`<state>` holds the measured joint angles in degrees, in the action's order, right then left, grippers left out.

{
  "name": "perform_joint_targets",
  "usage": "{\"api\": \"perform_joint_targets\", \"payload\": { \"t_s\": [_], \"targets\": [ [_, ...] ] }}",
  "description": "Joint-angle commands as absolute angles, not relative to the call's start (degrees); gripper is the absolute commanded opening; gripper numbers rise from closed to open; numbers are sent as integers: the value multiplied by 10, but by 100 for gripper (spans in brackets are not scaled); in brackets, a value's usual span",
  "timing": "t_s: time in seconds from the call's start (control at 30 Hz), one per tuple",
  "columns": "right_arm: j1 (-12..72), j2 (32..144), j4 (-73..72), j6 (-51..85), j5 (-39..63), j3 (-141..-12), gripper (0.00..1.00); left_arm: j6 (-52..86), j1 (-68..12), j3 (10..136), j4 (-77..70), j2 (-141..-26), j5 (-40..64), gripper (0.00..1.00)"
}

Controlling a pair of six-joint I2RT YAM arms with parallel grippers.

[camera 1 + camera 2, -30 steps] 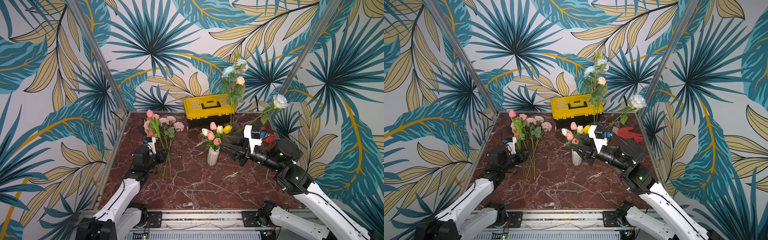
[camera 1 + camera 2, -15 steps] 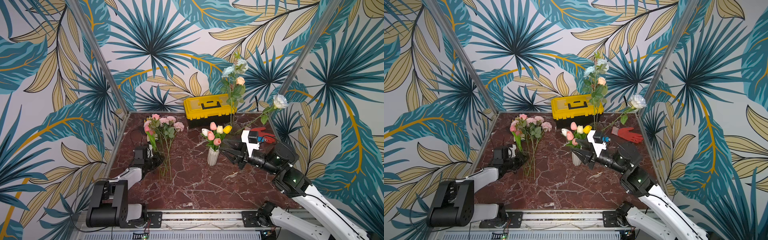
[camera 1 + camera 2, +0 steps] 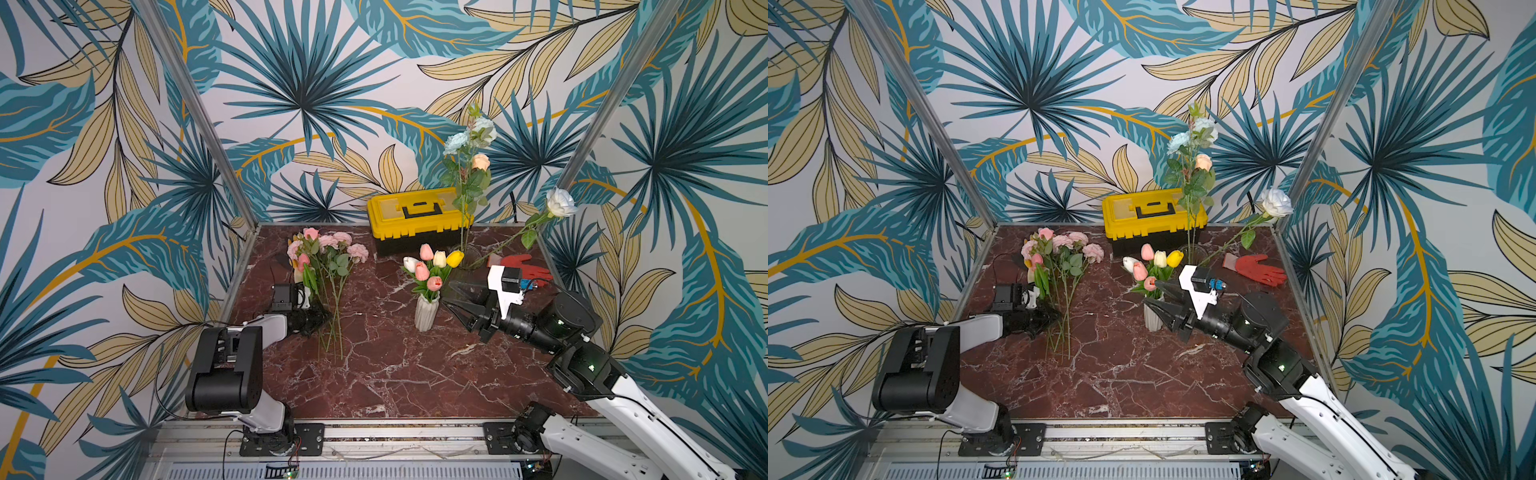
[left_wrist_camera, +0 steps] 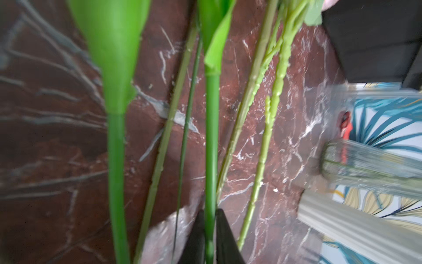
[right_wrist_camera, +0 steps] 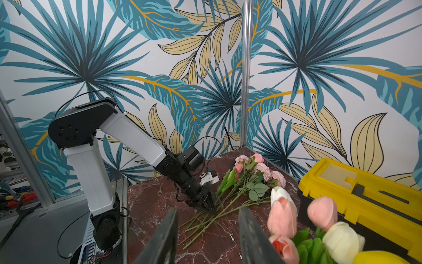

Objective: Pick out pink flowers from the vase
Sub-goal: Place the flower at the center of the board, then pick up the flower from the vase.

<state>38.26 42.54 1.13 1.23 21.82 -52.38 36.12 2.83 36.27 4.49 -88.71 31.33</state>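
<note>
Left wrist view: left gripper (image 4: 210, 212) narrow around 1 stem (image 4: 211, 148), grip we cannot tell; top views: right gripper (image 5: 208, 210) gapes empty beside the vase (image 3: 427, 318) at the centre of the table (image 3: 395, 374), holding 3 pink tulips (image 3: 422, 271). We judge them light, springy: pinch stems low.

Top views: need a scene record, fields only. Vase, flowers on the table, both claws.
white vase: upright, holds three pink tulips plus white, cream and yellow ones
pink pile: lying on the table
left claw: around a green stem in the pink pile; grip unclear
right claw: open, empty, beside the white vase
</note>
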Motion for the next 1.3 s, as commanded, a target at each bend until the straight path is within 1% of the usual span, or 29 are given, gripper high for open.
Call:
{"api": "perform_joint_targets", "payload": {
  "t_s": [0.0, 0.17, 0.33, 0.53, 0.63, 0.8, 0.87, 0.97, 1.07, 1.13, 1.27],
  "targets": [
    [385, 424, -4, 12, 210, -514, 45, 338, 34, 387, 86, -868, 293, 20],
    [385, 429, -5, 12, 210, -519, 45, 329, 34, 391, 118, -842, 281, 24],
    [385, 428, 9, 13, 191, -525, 45, 324, 34, 399, 175, -778, 253, 28],
    [385, 451, 99, 14, 132, -579, 44, 325, 18, 398, 214, -668, 253, 30],
    [385, 465, 159, 30, 94, -618, 44, 328, -34, 398, 214, -597, 243, 30],
    [384, 451, 214, 12, 20, -637, 42, 281, -168, 418, 221, -523, 190, 31],
    [385, 447, 236, 3, -7, -636, 41, 262, -195, 419, 224, -511, 179, 31],
    [385, 446, 263, -4, -13, -626, 35, 230, -218, 419, 232, -500, 179, 33],
    [385, 439, 243, -7, 21, -582, 33, 202, -223, 415, 241, -489, 172, 34],
    [385, 430, 203, -14, 21, -535, 33, 193, -223, 409, 241, -483, 172, 34],
    [384, 430, 92, -45, 39, -464, 33, 204, -226, 413, 241, -488, 244, 34]
  ]
}}
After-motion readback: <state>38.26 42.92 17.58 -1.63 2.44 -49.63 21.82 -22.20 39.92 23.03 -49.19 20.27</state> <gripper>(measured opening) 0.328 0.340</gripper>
